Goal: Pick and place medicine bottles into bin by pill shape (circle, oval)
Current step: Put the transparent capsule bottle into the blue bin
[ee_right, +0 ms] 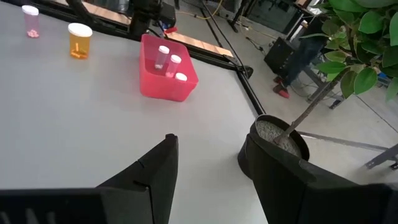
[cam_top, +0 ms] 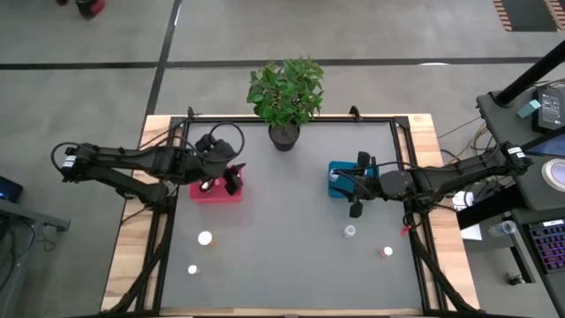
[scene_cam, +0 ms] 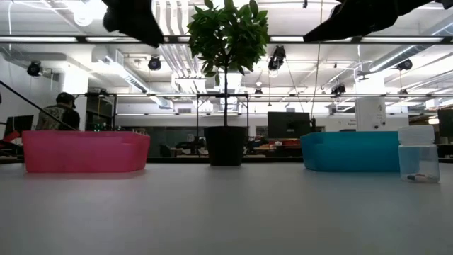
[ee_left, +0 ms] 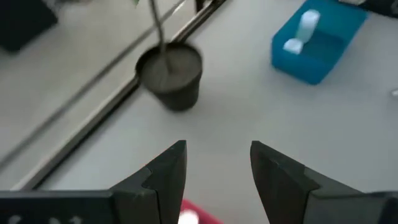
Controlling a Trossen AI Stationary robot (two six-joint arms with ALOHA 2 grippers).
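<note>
Left pincer [cam_top: 233,179]: hangs over the red bin [cam_top: 216,188], above its side nearest the bench centre; its fingers [ee_left: 163,180] stand apart with nothing between them

Right pincer [cam_top: 356,208]: hangs over the teal bin [cam_top: 340,179]; its fingers [ee_right: 154,174] are likewise parted and hold nothing

Red bin: directly beneath the left pincer; in the right wrist view it holds three white-capped bottles [ee_right: 169,64], standing close together

Teal bin: beneath the right pincer; the left wrist view shows two pale bottles [ee_left: 301,34] inside it, one upright and one lower beside it

Loose bottles on the bench [cam_top: 291,256]: an orange-bodied one [cam_top: 205,238] in front of the left pincer, well apart from it; a smaller one [cam_top: 192,270] farther toward the front edge; a clear one [cam_top: 350,231] just in front of the right pincer; another [cam_top: 387,252] farther out toward the right front corner; the low view shows one clear bottle [scene_cam: 417,154] standing upright beside the teal bin

Plant pot [cam_top: 283,135]: black, with a leafy plant; at the back of the bench between the two pincers, well behind both

Room: a person [scene_cam: 59,112] shows far behind the red bin in the low view
</note>
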